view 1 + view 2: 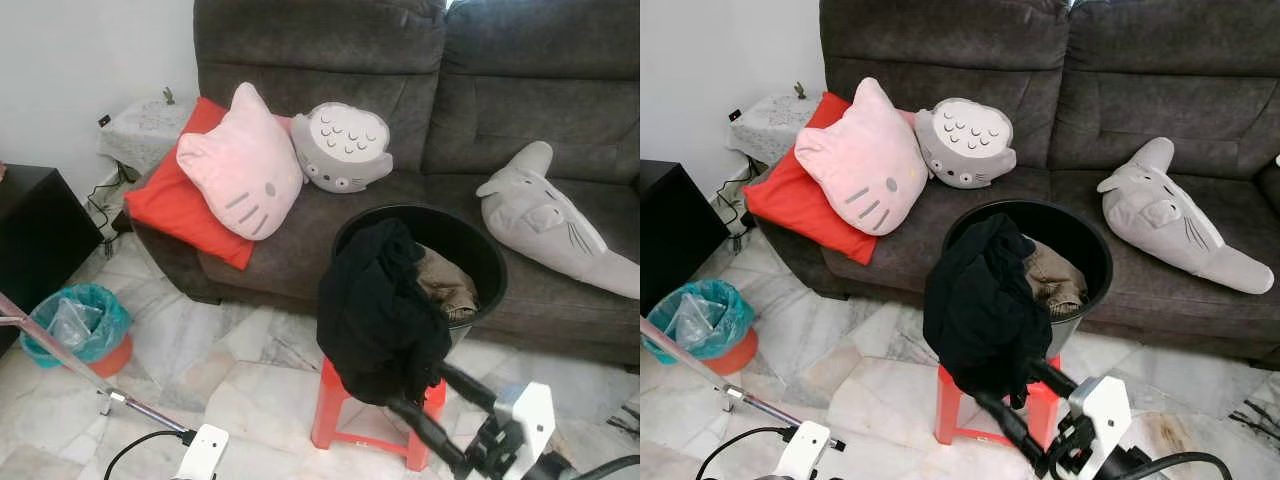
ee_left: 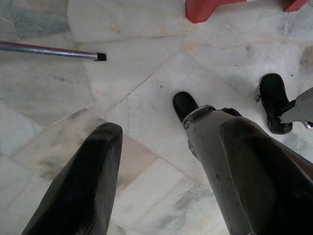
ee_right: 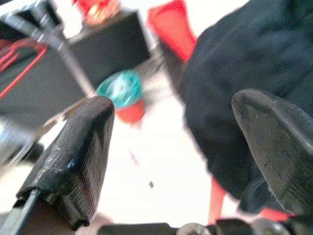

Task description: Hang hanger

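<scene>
- While the head views look down on a black garment point(image 1: 378, 310) draped over the near rim of a black basket point(image 1: 478, 250) on a red stool point(image 1: 345, 405), the right wrist view adds a black cabinet point(image 3: 73, 63) and red wire hangers point(image 3: 19, 58) on a metal rack pole point(image 3: 73, 68) at the far side of the room.
- The right gripper point(image 1: 1025, 400) reaches up at the garment's lower edge, one finger just under the cloth; in the right wrist view its fingers point(image 3: 73, 156) stand wide apart, holding nothing.
- The left gripper point(image 2: 166, 171) hangs low over the marble floor point(image 2: 137, 98), fingers spread and empty; its wrist view adds the robot's black feet point(image 2: 185, 105) and a rack foot point(image 2: 49, 50).
- A brown cloth point(image 1: 445, 285) lies inside the basket.
- The stool stands just before the grey sofa point(image 1: 560, 120), which carries a pink cat cushion point(image 1: 240, 165) and other plush toys.
- Bare floor lies between the stool and a teal-lined bin point(image 1: 75, 325) to the left.
</scene>
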Robot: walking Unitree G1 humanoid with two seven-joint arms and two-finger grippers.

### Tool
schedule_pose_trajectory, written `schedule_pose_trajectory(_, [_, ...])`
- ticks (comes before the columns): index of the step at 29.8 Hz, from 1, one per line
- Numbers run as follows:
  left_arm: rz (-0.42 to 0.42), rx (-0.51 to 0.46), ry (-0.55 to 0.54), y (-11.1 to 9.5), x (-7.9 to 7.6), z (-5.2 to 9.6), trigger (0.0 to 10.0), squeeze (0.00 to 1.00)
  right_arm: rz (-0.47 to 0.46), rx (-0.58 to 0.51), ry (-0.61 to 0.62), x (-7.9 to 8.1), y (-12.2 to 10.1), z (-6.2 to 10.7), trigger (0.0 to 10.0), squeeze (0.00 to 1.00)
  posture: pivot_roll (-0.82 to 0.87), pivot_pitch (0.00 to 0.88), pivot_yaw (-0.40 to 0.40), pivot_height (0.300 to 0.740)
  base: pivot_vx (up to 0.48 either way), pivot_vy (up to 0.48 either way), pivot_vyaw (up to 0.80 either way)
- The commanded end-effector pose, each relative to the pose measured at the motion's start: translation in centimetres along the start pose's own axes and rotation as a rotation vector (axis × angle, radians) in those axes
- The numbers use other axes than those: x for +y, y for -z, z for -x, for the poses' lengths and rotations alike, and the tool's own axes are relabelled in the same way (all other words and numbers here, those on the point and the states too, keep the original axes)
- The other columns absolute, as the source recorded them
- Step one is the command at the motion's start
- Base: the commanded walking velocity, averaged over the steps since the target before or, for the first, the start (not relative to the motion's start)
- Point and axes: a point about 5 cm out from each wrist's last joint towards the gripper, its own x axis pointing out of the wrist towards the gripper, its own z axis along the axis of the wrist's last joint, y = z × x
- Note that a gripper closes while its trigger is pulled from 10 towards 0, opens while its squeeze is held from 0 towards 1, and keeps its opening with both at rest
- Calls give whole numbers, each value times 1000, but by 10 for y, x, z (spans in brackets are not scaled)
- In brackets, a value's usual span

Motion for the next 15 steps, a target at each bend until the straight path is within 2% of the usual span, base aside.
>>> schedule_pose_trajectory(1, [8, 5, -10, 3, 4, 1, 10000, 0, 46, 79, 2, 1, 6, -1, 10000, 0, -148, 0, 73, 740, 0, 0, 0])
schedule_pose_trajectory(2, [8, 5, -10, 3, 4, 1, 10000, 0, 46, 79, 2, 1, 6, -1, 10000, 0, -148, 0, 73, 740, 0, 0, 0])
schedule_pose_trajectory(3, [9, 4, -12, 3, 4, 1, 10000, 0, 88, 180, 97, -11, 21, 1, 10000, 0, -151, 0, 75, 740, 0, 0, 0])
schedule_pose_trajectory(6, [7, 4, -11, 3, 4, 1, 10000, 0, 109, 257, 180, -20, 37, 5, 10000, 0, -150, 0, 76, 740, 0, 0, 0])
schedule_pose_trajectory(10, [6, 4, -11, 3, 4, 1, 10000, 0, 80, 330, 226, -18, 58, 6, 10000, 0, -150, 0, 76, 740, 0, 0, 0])
schedule_pose_trajectory(15, [7, 4, -10, 2, 4, 1, 10000, 0, 101, 422, 280, -22, 77, 8, 10000, 0, -148, 0, 77, 740, 0, 0, 0])
